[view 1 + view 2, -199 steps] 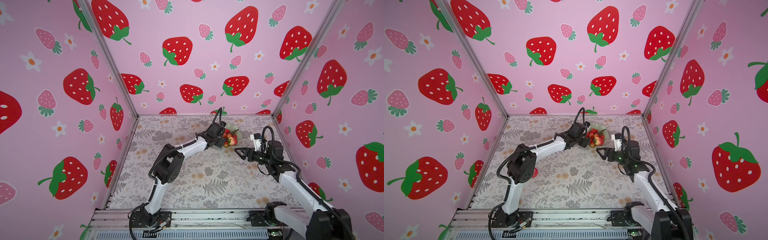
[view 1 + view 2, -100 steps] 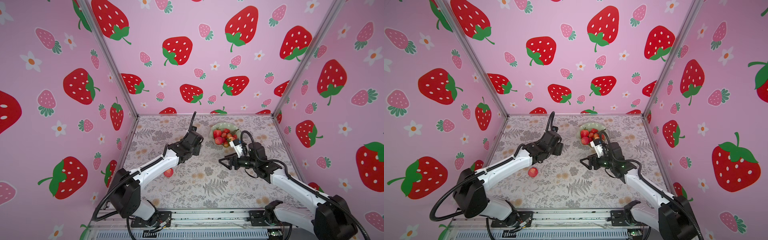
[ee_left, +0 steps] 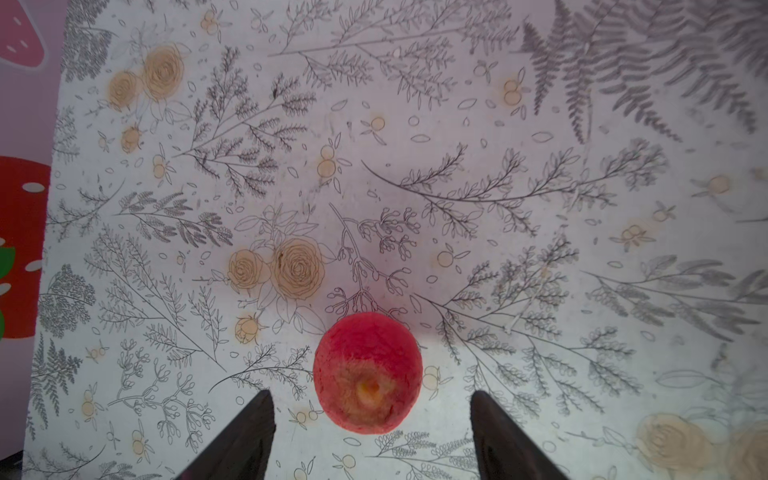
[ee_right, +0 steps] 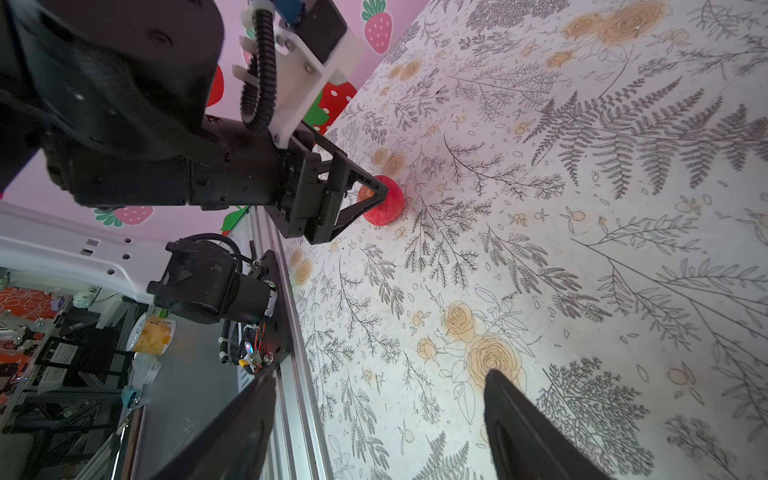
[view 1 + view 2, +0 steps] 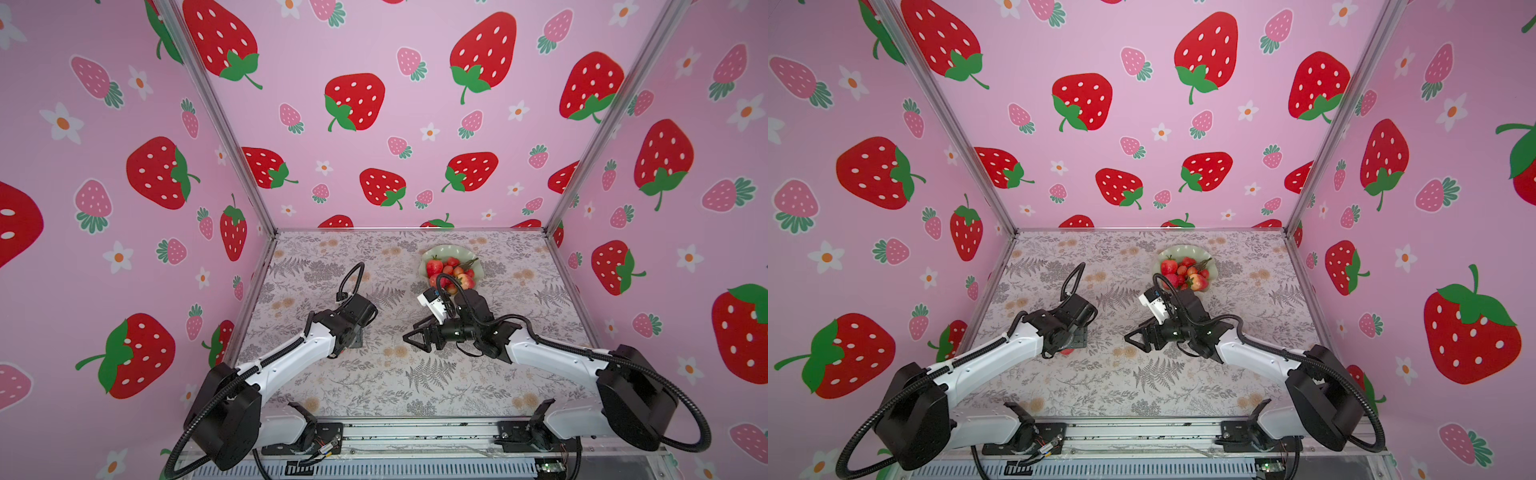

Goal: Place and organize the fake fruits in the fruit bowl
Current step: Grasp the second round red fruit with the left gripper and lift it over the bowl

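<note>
As it looks round, apple (image 3: 368, 374): likely light, may roll; pinch its middle.
Left gripper (image 3: 370, 394): spread beside apple, not touching.
Right gripper (image 4: 381, 374): spread, empty.

A tabletop (image 5: 374, 386) printed with grey ferns and tan roses is enclosed by pink walls (image 5: 291, 50) bearing printed strawberries and flowers, joined by aluminium corner posts (image 5: 221, 124), with a yellow-and-white cup (image 4: 151, 334) noted beyond the front rail (image 5: 415, 434).

Pale bench (image 5: 374, 386) printed with grey ferns and tan roses; red apple (image 3: 368, 374), yellow-centred; pale green bowl (image 5: 451, 250) at one o'clock; pink strawberry-print walls (image 5: 291, 62).
</note>
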